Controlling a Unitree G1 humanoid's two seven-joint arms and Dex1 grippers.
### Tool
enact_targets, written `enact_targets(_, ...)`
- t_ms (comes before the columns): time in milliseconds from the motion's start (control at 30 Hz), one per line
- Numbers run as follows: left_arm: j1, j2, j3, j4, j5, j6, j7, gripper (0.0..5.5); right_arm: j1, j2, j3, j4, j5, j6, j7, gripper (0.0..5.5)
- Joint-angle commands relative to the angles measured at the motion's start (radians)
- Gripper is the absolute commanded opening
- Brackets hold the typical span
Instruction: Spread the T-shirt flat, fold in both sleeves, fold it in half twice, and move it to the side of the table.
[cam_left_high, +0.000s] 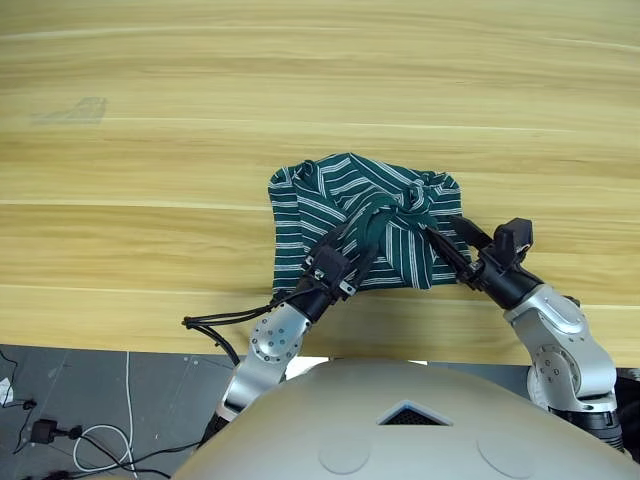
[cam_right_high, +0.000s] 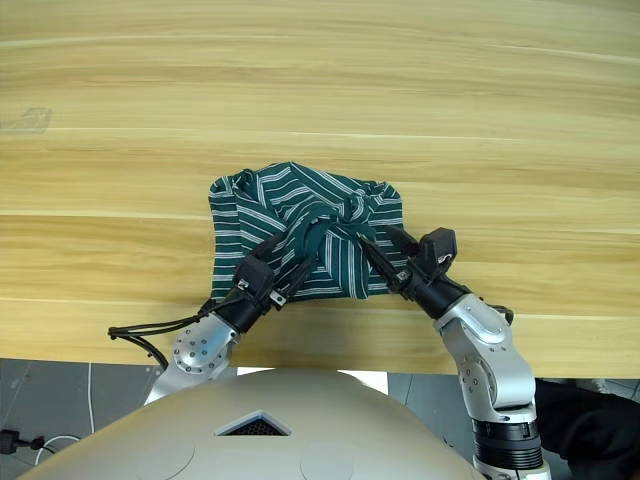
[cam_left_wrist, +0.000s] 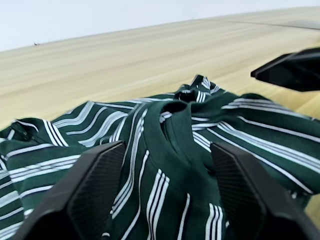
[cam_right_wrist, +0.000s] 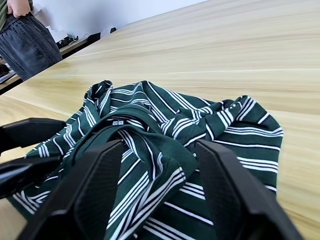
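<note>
From the head view, the T-shirt (cam_left_high: 335, 200) lay bunched in a heap close to the near edge of the tabletop (cam_left_high: 150, 160), with the left jaws over its near-left part and the right jaws at its near-right edge. In the left wrist view, the left jaws stood spread, crumpled folds rising between them; closing there would likely pinch several layers and drag the heap rather than spread it. In the right wrist view, the right jaws were likewise released, astride a ridge of cloth, where a shallow bite could slip off
</note>
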Motion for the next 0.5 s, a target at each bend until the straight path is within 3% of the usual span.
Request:
enact_targets(33,-0.001,0.002,-0.008,0.023,0.015,-0.013,0.009,3.18,-0.004,0.013,0.012,0.017,-0.03,-0.007,-0.004,2.63)
enact_targets(500,0.017,0.023,-0.05,0.048,0.031,-0.024,-0.003,3.18,-0.002,0.038,0.031,0.036,-0.096,-0.011,-0.008,2.63)
